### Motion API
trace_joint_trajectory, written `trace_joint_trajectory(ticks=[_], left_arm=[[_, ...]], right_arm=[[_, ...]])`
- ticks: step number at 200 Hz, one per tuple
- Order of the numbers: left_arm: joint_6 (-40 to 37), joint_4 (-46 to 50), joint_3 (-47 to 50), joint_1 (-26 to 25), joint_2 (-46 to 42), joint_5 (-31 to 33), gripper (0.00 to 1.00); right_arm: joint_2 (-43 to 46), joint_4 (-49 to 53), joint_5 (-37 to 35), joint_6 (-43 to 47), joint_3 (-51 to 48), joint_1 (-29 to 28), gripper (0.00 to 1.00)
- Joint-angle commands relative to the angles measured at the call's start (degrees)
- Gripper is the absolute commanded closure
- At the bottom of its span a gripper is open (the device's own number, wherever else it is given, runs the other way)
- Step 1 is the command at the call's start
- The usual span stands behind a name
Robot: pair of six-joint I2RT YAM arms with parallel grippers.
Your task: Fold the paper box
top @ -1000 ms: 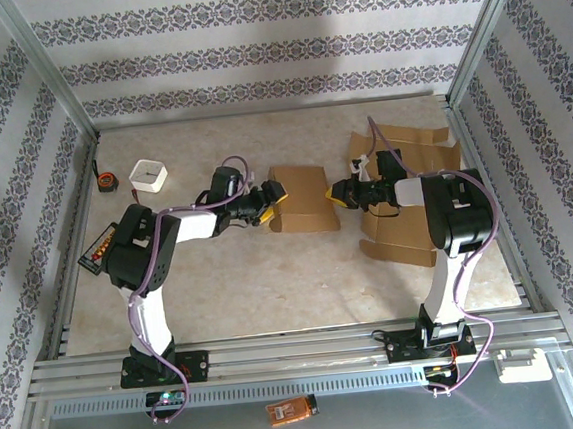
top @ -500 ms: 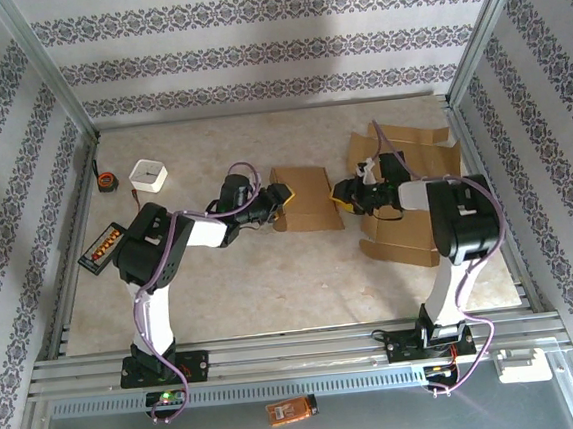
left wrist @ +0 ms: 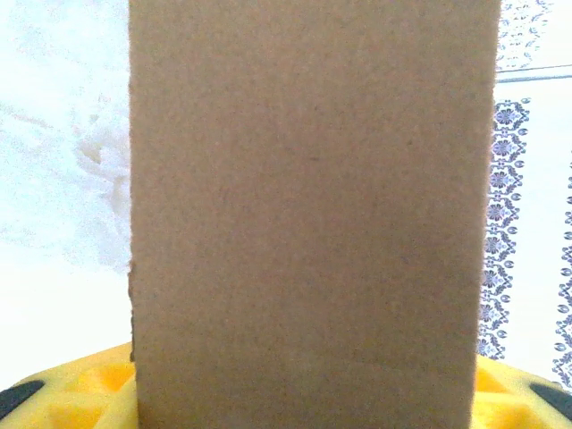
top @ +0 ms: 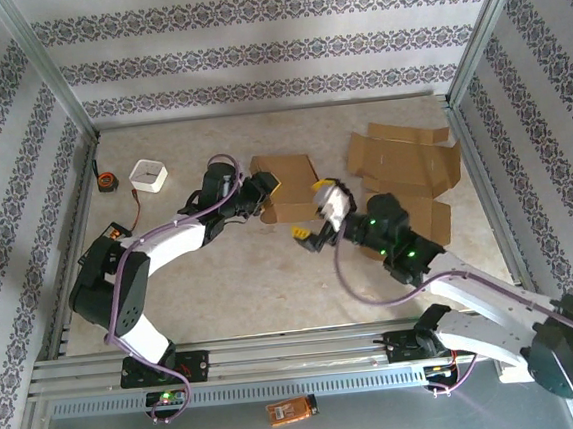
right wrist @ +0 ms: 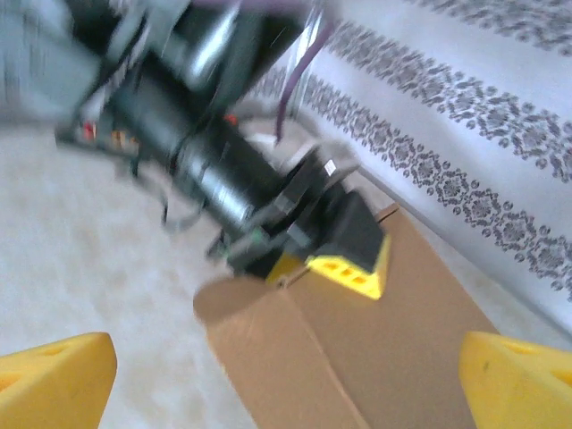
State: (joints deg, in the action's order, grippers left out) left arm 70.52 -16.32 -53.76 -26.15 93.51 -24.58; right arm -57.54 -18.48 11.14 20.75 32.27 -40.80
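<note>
I am working over a pale mottled table (top: 272, 276), and the biggest thing lying on it is a heap of flat brown cardboard (top: 402, 159) at the far right, which I am leaving alone. The box (top: 288, 179) is sitting near the middle of the table, toward the far side, and to my eye it is only partly formed. The left gripper (top: 265, 189) is pinching the box's left edge: from its wrist camera I am seeing one upright cardboard panel sandwiched between the yellow fingers, jaws about half closed on it. The right gripper (top: 314, 215) is hovering just off the box's near right corner with its jaws spread as wide as they go and nothing in them. Its own view is blurred, but the box is lying between the two fingertips. I am judging the cardboard light, fairly stiff across a panel and weak at the creases, a little slick, easy to crush at a corner — so I would be taking it by a flap edge close to a fold. Off to the left, an open white container (top: 149, 175) and a tape measure (top: 109, 180) are sitting near each other. I am reading no print on any of it — the box is plain brown.
</note>
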Motion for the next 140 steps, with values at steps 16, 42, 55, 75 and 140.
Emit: trace_joint_trajectory(ticks=[16, 42, 55, 75, 140], left_arm=[[1.2, 2.5, -1.3, 0.2, -2.2, -0.2, 0.57], [3.1, 1.4, -1.4, 0.2, -3.2, -1.0, 0.57], [2.9, 2.5, -1.8, 0.2, -4.0, -0.3, 0.57], [3.1, 3.1, -1.8, 0.2, -4.9, 0.0, 0.58], [6.8, -0.8, 0.2, 0.2, -5.8, -1.5, 0.58]], right_arm=[[-7.5, -7.4, -11.9, 30.3, -0.5, -2.1, 0.03], [-16.2, -15.7, -13.9, 40.1, 0.1, -1.7, 0.02], [-20.3, -19.2, -15.3, 43.4, 0.6, -1.2, 0.02], [-25.4, -24.0, -17.4, 45.3, 1.8, -0.5, 0.02], [-35.1, -39.7, -26.6, 50.7, 4.9, -0.2, 0.09]])
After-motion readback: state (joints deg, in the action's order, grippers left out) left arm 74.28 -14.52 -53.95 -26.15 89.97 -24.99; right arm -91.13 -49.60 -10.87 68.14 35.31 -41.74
